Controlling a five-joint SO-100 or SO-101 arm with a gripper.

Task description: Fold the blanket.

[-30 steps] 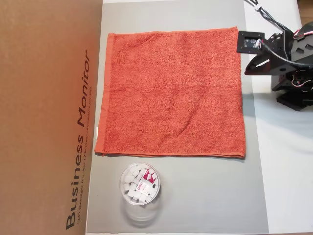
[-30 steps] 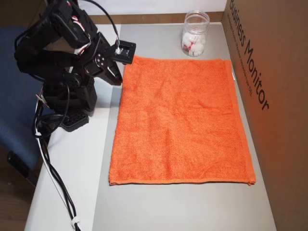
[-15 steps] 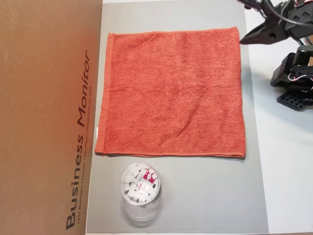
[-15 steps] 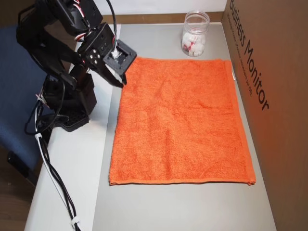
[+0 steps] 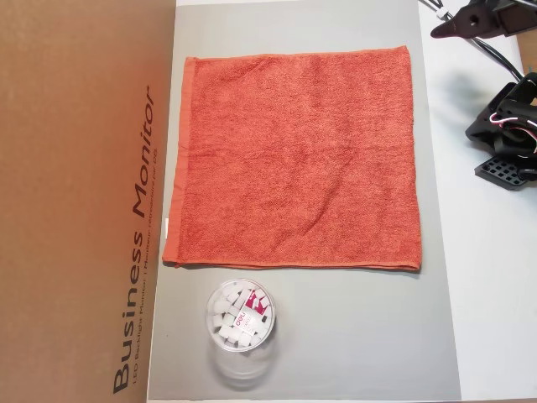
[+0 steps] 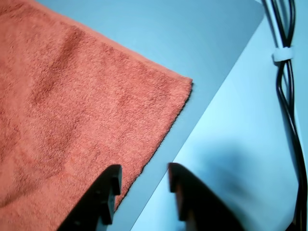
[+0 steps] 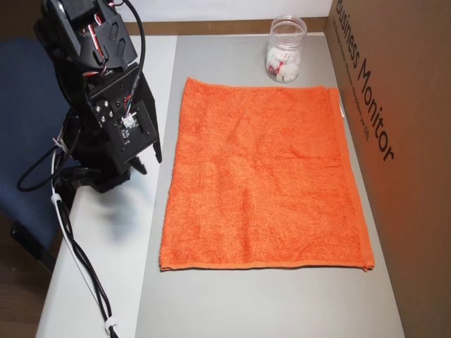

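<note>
Overhead views show one cardboard box [image 5: 84, 201], one blanket [image 5: 294, 159] spread flat on the grey mat [image 5: 352, 336], one tub [image 5: 239, 317]. It seems nearly square, so no long axis is told. One gripper [image 6: 142, 178] is held above its corner, fingers apart, empty.

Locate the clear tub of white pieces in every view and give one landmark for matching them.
An overhead view: the clear tub sits bottom centre, just below the blanket's lower hem.
Wrist view: not in it; only a blanket corner shows.
Another overhead view: the tub stands top centre, above the blanket's far hem.
Shared landmark: the "Business Monitor" cardboard box beside the blanket in both overhead views.
</note>
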